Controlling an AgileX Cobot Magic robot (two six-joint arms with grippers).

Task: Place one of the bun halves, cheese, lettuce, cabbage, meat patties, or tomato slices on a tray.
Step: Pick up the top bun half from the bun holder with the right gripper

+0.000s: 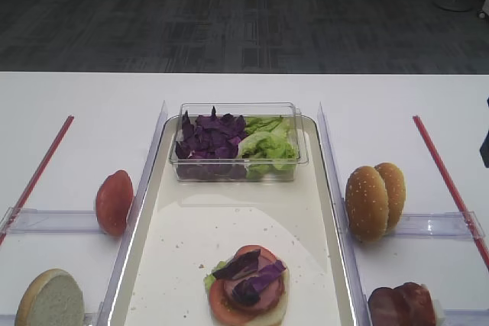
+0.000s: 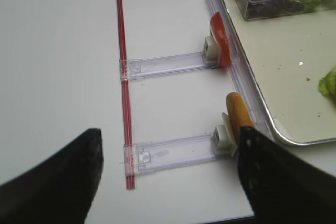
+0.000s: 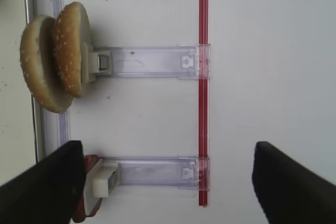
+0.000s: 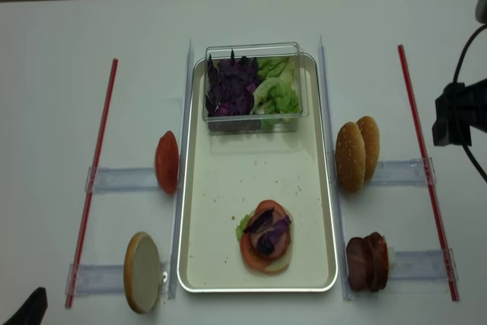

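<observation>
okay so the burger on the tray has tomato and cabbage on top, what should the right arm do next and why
Probably lower the open right gripper toward the seeded bun tops standing beside the tray. The stack shows tomato and purple cabbage on top but no crown, and the gripper holds nothing.

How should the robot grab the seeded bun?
Probably from above with the open right gripper. The bun halves stand on edge in a rack, so pinch the front one across its thin thickness at the top rim, fingers on its domed and flat faces.

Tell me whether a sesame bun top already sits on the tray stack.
No: purple cabbage tops the stack; both sesame bun halves stand outside the tray.
</observation>
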